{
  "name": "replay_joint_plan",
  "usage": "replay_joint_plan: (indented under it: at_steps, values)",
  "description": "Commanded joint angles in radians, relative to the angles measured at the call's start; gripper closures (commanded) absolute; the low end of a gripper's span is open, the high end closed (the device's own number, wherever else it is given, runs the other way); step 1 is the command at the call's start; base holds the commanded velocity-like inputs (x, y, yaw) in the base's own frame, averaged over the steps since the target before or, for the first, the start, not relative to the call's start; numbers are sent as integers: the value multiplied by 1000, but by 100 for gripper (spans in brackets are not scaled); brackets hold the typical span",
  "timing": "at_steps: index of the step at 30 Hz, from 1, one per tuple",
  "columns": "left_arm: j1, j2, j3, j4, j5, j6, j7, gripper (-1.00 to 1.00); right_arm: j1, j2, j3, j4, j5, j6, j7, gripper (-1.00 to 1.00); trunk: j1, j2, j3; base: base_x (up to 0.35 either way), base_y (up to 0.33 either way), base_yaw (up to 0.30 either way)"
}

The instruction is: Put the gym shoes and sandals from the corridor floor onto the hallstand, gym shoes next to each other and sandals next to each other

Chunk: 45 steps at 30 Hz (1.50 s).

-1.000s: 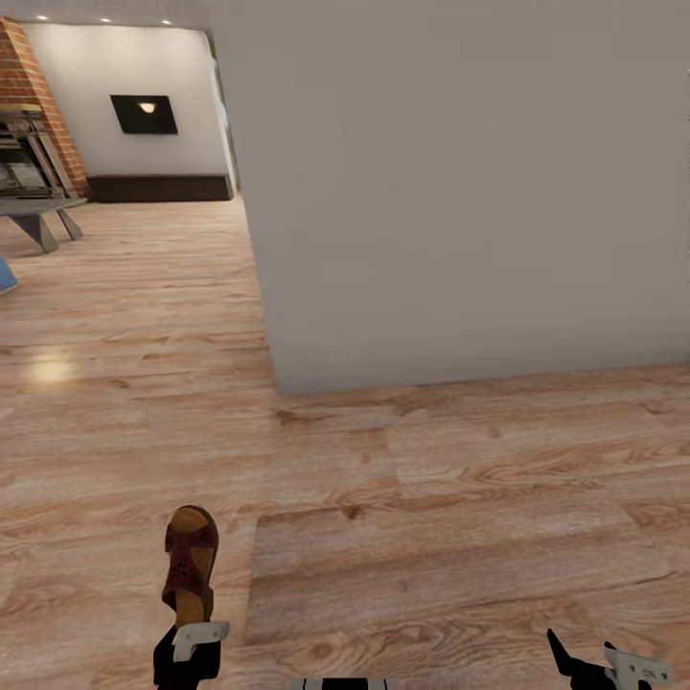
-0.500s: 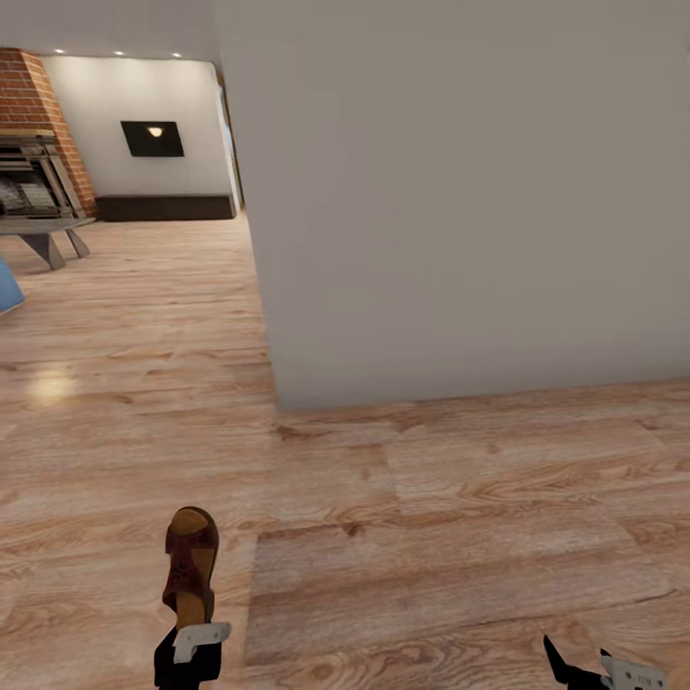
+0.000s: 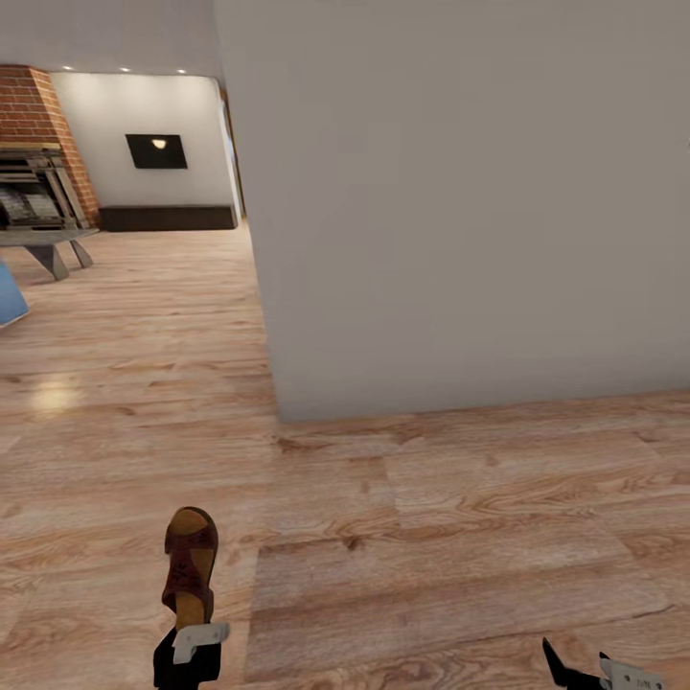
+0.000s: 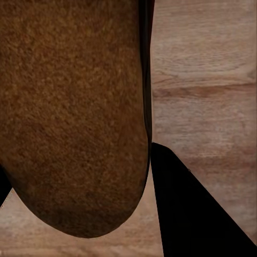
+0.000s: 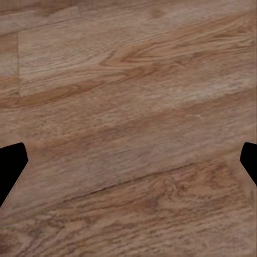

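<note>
At the lower left of the head frame, my left gripper (image 3: 189,644) is clamped on one sandal (image 3: 190,561), gripping its heel end so the shoe's long axis runs straight away from me, toe pointing up the frame. It rides clear above the corridor floor (image 3: 460,537). In the left wrist view the sandal's sole (image 4: 72,115) looms close, a rounded, felt-like brown surface with a dark finger (image 4: 187,214) pressed against its edge. My right gripper (image 3: 596,674) sits at the lower right with its fingers spread wide and nothing between them, over bare planks in the right wrist view. Further out the wood planking shows grain and knots. Beyond it a plain matte wall (image 3: 460,192) blocks the right, and at upper left a room opens with a brick fireplace (image 3: 38,144).
</note>
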Motion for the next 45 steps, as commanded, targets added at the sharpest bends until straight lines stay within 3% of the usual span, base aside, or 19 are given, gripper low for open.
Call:
replay_joint_plan:
  at_steps: [1, 13, 26, 45]
  values:
    - [-1, -1, 8, 0, -14, -4, -1, 100, -1, 0, -8, 1, 9, -4, 5, -100, -4, 7, 4, 0, 0, 0]
    - [-1, 1, 8, -2, -13, -3, -1, 100, -1, -1, -8, 1, 9, -4, 4, -100, -50, 91, 60, 0, 0, 0]
    - [-1, 2, 7, -1, -13, -4, -1, 100, -1, -4, -8, 0, 10, -3, 5, -100, -50, 91, 78, 0, 0, 0]
    - [-1, 1, 7, 0, -13, -4, -1, 100, -1, -5, -10, -1, 9, -4, 3, -100, -50, 91, 80, 0, 0, 0]
